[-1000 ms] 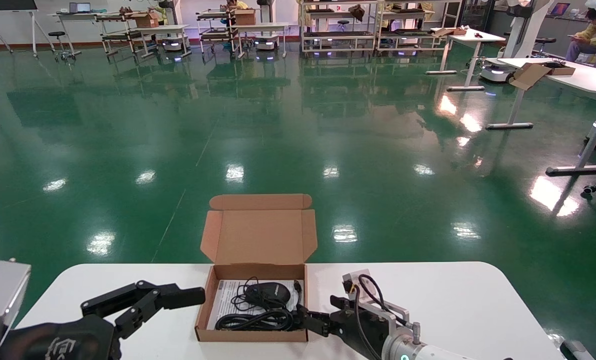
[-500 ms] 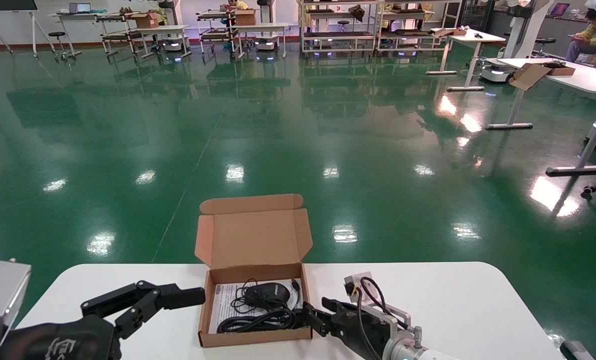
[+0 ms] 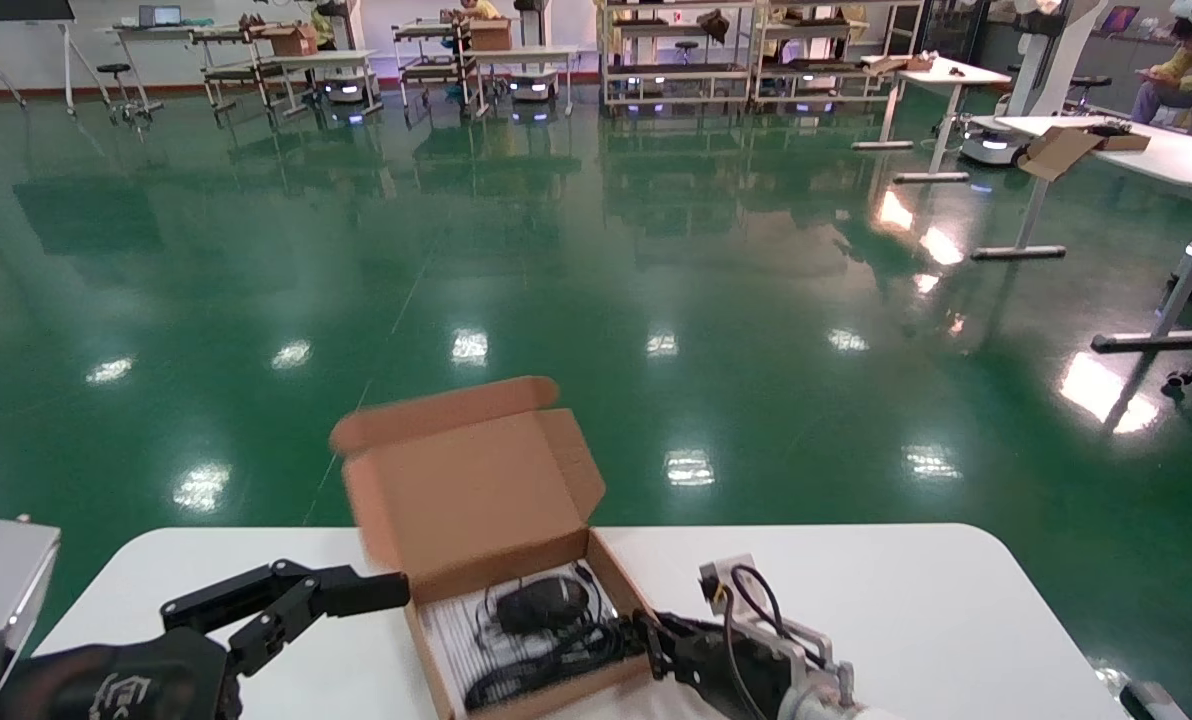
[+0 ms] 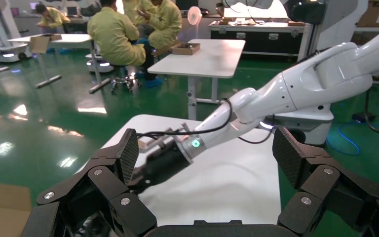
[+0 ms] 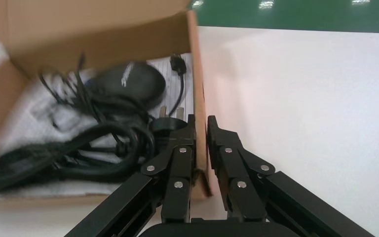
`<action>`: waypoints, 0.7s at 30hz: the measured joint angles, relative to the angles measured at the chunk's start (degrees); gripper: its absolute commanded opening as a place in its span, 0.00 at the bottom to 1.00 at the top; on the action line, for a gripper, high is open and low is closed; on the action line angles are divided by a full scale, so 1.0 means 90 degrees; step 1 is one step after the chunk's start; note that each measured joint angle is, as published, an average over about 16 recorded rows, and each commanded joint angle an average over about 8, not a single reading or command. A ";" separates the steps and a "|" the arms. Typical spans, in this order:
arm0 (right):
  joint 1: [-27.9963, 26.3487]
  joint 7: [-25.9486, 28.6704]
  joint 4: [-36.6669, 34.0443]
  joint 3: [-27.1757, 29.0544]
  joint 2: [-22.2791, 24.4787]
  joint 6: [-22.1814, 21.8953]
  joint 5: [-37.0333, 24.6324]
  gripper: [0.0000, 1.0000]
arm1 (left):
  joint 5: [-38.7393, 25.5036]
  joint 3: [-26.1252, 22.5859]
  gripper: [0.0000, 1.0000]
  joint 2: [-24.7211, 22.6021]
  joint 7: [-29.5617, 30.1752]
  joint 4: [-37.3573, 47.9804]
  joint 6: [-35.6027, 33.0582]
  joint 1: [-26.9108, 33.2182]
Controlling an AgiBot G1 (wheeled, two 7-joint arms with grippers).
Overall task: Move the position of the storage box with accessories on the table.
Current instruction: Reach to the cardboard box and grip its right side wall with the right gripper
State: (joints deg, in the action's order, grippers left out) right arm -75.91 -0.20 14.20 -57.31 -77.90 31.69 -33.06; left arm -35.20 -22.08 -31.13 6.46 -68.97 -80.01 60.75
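While a wide white table [image 3: 916, 590] with rounded corners fills the bottom of the head view, a shiny green workshop floor stretches away behind it.

On the table, a little left of centre and close to the near edge, sits a shallow brown cardboard box [image 3: 471, 500]. Its hinged lid stands open and leans back. The box sits skewed, its near end angled toward the robot's right, and its lid looks smeared by motion.

Inside lies a white printed sheet [image 3: 451, 640], flat on the bottom. On top of it rest a black mouse [image 3: 543, 604] and its coiled black cable [image 3: 546, 660].

The right gripper [image 5: 201, 129] reaches in from the lower right. Its jaws are pinched nearly together on the box's right side wall, one finger inside the box and one outside.

The left gripper [image 4: 205, 155] is held high above the table, well away from the box, jaws spread wide, holding nothing.

The step in hand looks like dragging or swinging the box across the table. To do it well, the pinch should stay firm on the thin wall, the box should stay flat on the table rather than lifted, and the movement should be slow enough that the mouse and cable do not slide out. The inner finger sits right against the cable, so snagging seems a risk.
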 measured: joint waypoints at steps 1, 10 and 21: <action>-0.0004 -0.0013 -0.0014 -0.0014 0.0002 0.0008 0.0017 0.00 | 0.0000 0.0000 1.00 0.0000 0.0000 0.0000 0.0000 0.0000; -0.0115 -0.0210 -0.0140 -0.0100 0.0027 0.0120 0.0145 0.00 | 0.0000 0.0000 1.00 0.0000 0.0000 0.0000 0.0000 0.0000; -0.0862 -0.0656 -0.0442 -0.0058 0.0106 0.0201 0.0262 0.00 | 0.0000 0.0000 1.00 0.0000 0.0000 0.0000 0.0000 0.0000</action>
State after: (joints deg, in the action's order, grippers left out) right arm -83.67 -6.10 10.23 -57.83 -76.95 33.50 -30.70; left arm -35.20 -22.08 -31.13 6.46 -68.97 -80.01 60.75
